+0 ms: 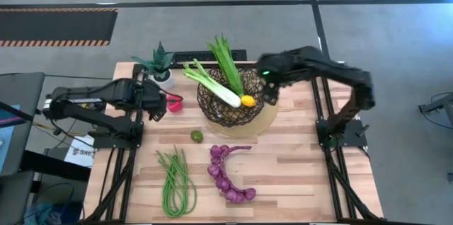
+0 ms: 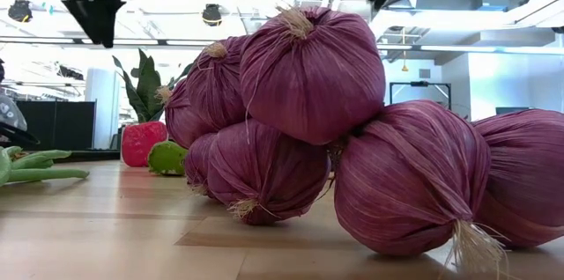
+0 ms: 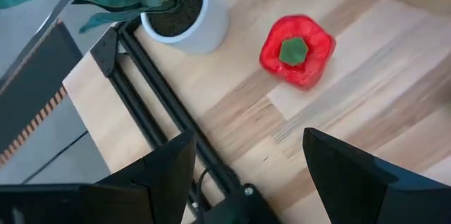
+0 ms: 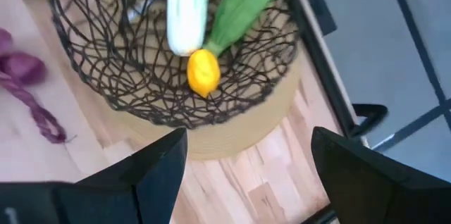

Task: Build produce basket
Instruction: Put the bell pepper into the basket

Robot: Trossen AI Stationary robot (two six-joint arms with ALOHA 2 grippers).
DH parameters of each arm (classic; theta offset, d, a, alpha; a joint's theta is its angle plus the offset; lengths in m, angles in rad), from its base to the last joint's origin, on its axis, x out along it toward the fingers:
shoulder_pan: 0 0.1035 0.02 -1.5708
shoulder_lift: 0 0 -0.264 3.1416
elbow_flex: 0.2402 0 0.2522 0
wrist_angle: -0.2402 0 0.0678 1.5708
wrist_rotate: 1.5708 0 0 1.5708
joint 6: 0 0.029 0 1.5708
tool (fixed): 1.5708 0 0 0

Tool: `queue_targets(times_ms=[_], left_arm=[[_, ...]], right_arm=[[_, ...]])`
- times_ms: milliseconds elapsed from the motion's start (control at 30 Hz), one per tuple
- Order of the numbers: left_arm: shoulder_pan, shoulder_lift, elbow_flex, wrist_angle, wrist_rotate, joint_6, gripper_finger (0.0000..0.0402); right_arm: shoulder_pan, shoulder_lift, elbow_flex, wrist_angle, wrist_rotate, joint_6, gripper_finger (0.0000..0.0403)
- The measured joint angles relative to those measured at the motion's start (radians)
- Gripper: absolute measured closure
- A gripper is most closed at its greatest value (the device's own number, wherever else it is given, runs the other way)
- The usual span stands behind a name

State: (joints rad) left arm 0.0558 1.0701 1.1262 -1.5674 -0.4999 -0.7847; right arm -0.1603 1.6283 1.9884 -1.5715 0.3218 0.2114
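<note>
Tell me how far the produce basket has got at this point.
Done: leek, leafy stalks and lemon sit in the basket. In hand: nothing; the left gripper, jaws open, is beside the red pepper, and the right gripper, open, is at the basket's rim. Left: pepper, lime, green beans, onion string.

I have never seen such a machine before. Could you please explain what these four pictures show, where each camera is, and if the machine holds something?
It is a robot with two dark arms at a wooden table. One camera looks down from above, one sits at table height, and one rides on each wrist. The basket stands on a tan mat and holds a leek, leafy stalks and a lemon. On the table lie a red pepper, a lime, green beans and purple onions, which fill the low picture. A potted plant stands behind. The left gripper is open near the pepper; the right gripper is open beside the basket. Neither holds anything.
</note>
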Motion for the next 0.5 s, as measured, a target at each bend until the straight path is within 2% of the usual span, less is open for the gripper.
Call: queue_targets(times_ms=[100,200,333,500], left_arm=[[0.053,0.030,0.030,0.028,0.062,0.138,0.0152],[0.113,0.071,0.097,0.016,0.168,0.271,0.0152],[0.183,0.130,0.219,0.007,0.275,0.397,0.0152],[0.231,0.196,0.343,0.000,0.358,0.513,0.0152]], right_arm=[[-0.007,-0.087,0.000,0.001,-0.011,0.022,0.0085],[-0.019,-0.167,0.000,0.000,-0.081,0.042,0.0085],[-0.049,-0.261,0.000,0.001,-0.183,0.124,0.0085],[-0.064,-0.336,0.000,0.001,-0.252,0.207,0.0085]])
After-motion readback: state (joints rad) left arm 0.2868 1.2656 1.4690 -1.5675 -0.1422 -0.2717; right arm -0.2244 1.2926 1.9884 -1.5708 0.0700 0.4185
